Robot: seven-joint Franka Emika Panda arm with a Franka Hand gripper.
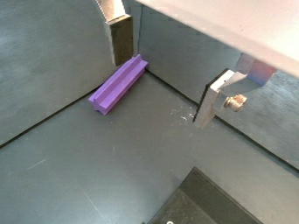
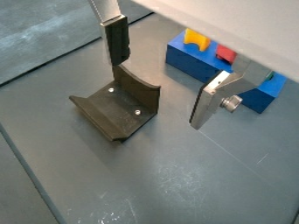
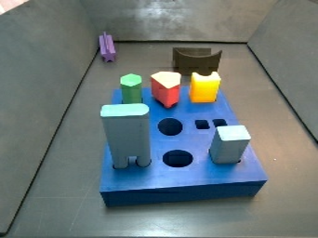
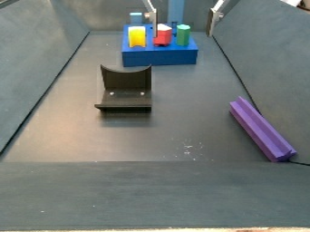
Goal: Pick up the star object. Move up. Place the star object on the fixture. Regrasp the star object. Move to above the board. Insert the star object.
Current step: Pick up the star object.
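**Star object on the floor, gripper empty above**

Along the grey wall lies the star object (image 3: 107, 46), a purple ridged prism flat on the floor, well apart from everything else; in a side view (image 4: 262, 128) it rests alone near the wall. In a wrist view the gripper (image 1: 167, 77) hangs above the floor with its silver fingers (image 1: 121, 39) spread wide and nothing between them, the star object (image 1: 118, 85) lying just below one finger. In a wrist view the fixture (image 2: 118, 108), dark with a curved notch, sits on the floor under the open gripper (image 2: 163, 80). The blue board (image 3: 183, 181) carries a teal block (image 3: 125, 133), a green hexagonal peg (image 3: 130, 87), a red peg (image 3: 165, 88) and a yellow notched block (image 3: 205, 86); the fixture (image 3: 196, 59) stands just behind it.
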